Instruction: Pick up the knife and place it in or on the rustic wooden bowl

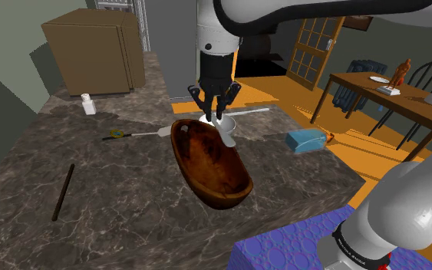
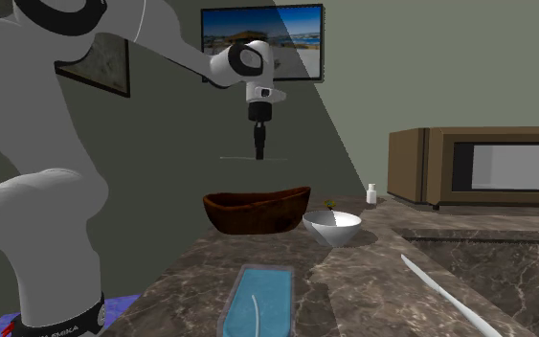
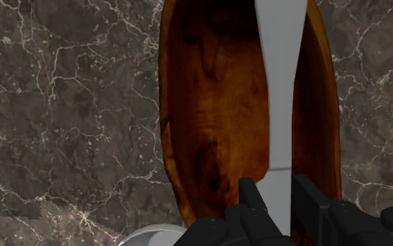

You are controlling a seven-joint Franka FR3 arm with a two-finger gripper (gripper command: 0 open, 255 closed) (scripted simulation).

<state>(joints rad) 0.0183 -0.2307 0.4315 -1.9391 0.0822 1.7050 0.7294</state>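
Pale grey knife (image 3: 280, 84) is clamped between the two black fingers of the gripper (image 3: 277, 197). The jaws are closed on it near its middle, so a good length projects on both sides of the hand. I read the knife as level and hanging well above the wooden bowl (image 3: 216, 119). It is lined up with the bowl's long axis but sits over the hollow, slightly off the middle.

Hazards, in my judgement:
1. Release from this height. The knife may bounce or strike the rim and slide onto the marble counter (image 1: 130, 207). Cause: drop height plus the off-centre line.
2. Grip near the middle. Either free end may swing down in the jaws during descent and touch first.
3. Descent near the white bowl (image 2: 332, 228), which sits just beside the wooden bowl's end. A finger could knock it.

Containers:
- The wooden bowl shows a bare brown interior with nothing in it.
- I cannot tell what, if anything, the white bowl holds.
- Farther out, the blue tray (image 2: 231, 308) holds one thin pale curved strand (image 2: 258, 314).
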